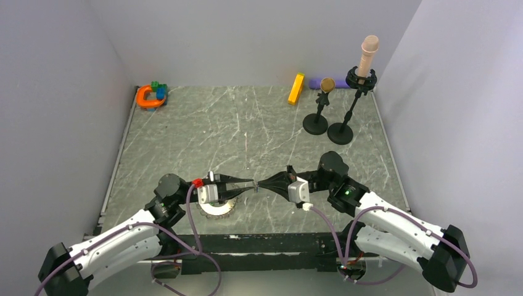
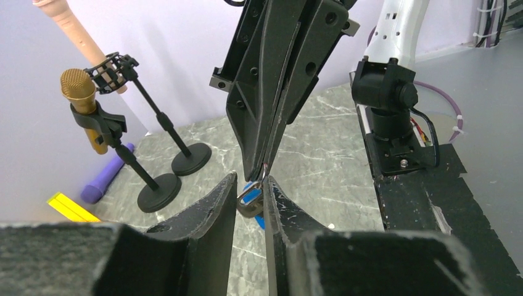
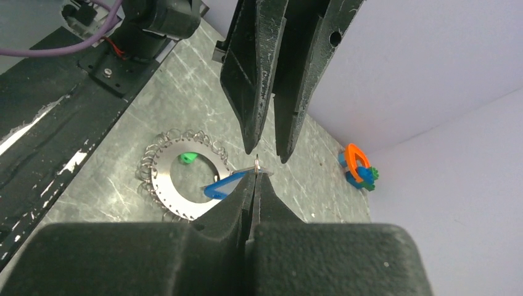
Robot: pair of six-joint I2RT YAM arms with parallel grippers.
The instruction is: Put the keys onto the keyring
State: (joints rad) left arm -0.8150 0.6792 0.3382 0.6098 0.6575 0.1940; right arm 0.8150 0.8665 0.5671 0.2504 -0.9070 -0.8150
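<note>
The keyring [image 3: 161,185], a flat silvery ring with a toothed edge and small wire loops, lies on the table; in the top view [image 1: 216,209] it sits under my left wrist. A green key [image 3: 187,158] lies in its open centre. A blue key [image 3: 221,185] hangs above the ring between both grippers. My right gripper [image 3: 256,174] is shut on the small metal loop at the blue key's end. My left gripper [image 2: 251,182] faces it tip to tip, its jaws narrowly apart and near the blue key's metal part [image 2: 250,198]. The grippers meet in the top view, left [image 1: 250,182] and right [image 1: 260,184].
An orange horseshoe toy [image 1: 148,97] with blue and green bricks sits at the far left corner. A yellow bar [image 1: 296,89], a purple object [image 1: 316,82] and two microphone stands [image 1: 316,123] [image 1: 340,132] stand at the far right. White walls enclose the table.
</note>
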